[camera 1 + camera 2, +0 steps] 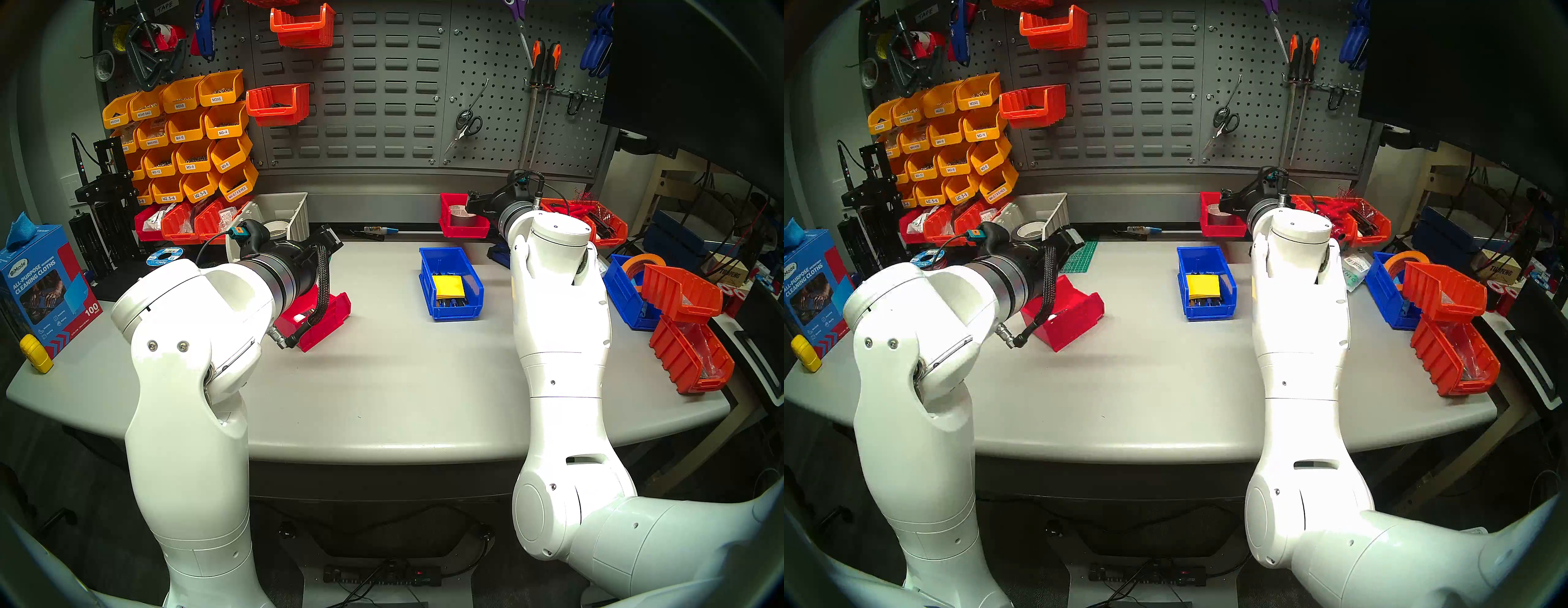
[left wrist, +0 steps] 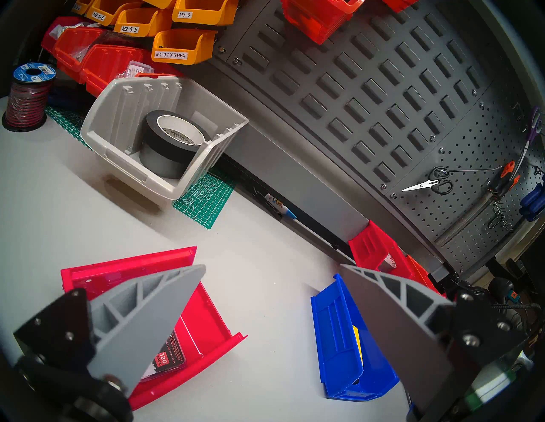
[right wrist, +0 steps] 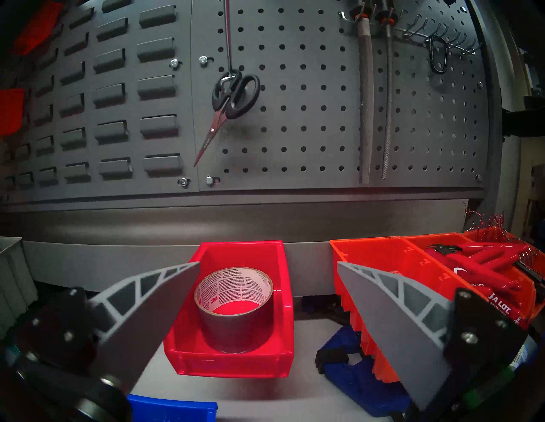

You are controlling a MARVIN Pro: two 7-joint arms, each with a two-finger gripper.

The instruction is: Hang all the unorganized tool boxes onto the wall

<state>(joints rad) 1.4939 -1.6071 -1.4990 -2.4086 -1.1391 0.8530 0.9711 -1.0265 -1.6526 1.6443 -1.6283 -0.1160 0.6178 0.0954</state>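
Observation:
A crimson red bin point(image 1: 326, 316) holding a pack of blades lies on the table under my left wrist; it also shows in the left wrist view point(image 2: 206, 318). My left gripper point(image 2: 271, 266) is open and empty above it. A blue bin point(image 1: 449, 282) stands mid-table. A second crimson red bin point(image 3: 233, 362) with a tape roll sits against the plain grey strip at the foot of the wall point(image 1: 382, 85). My right gripper point(image 3: 269, 263) is open and empty, close in front of this bin.
Two orange-red bins point(image 1: 275, 104) and several yellow labelled bins point(image 1: 186, 127) hang on the wall. A grey bin with tape point(image 1: 284, 212) stands back left. An orange bin of tools point(image 3: 413, 265) sits right of the back red bin. Stacked orange bins point(image 1: 687, 339) are at the right.

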